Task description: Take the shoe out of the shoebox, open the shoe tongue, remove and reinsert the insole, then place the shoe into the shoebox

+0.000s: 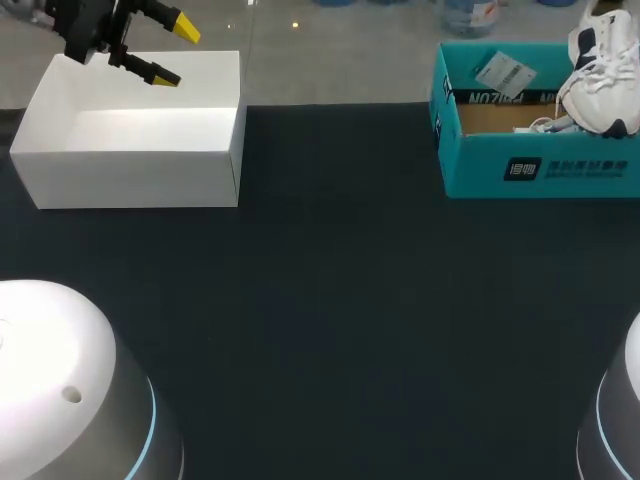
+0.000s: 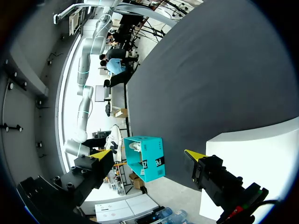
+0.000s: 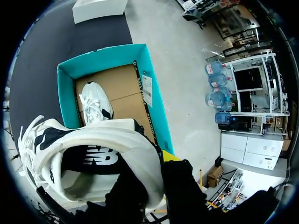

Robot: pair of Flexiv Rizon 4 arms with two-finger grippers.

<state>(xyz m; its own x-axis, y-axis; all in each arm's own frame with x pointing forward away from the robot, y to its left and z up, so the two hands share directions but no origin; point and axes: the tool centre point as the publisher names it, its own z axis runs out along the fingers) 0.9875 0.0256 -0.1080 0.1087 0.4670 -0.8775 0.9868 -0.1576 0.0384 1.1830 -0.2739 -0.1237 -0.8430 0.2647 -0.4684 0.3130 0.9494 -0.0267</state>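
shoe: your right claw [image 3: 156, 170] has the white and navy shoe [image 1: 600, 70] by its heel, lifted above the right end of the shoebox [image 1: 540, 165]. it is not resting on anything, and its opening is turned toward the wrist camera.
right claw: closed on the shoe's heel wall, with one yellow tip showing outside the collar. the other finger is hidden by the shoe. a heel grip looks deliberate, since it leaves the tongue and laces free for later work.
shoebox: teal, lid off, at the far right corner of the desk [image 1: 330, 300]. it seems to stay there because the shoe has to go back into it.
second shoe [image 3: 96, 105]: lies on the box's brown floor, near the wall that faces the desk's middle. it is apart from the held shoe.
left claw [image 1: 172, 53]: wide open and empty, hanging over the far left corner of the white box [image 1: 130, 165]. it is well apart from the shoe and parked out of the right arm's way.
white box: at the far left corner of the desk, open side up.
step: i judge the take-out is nearly done. the shoe is clear of the box but not yet set down.
next: you'd want the bare desk between the two boxes, where both claws can reach the tongue.
risk: white laces show low by the box rim, and i can't tell whose they are. they could catch on the rim as you carry the shoe across.
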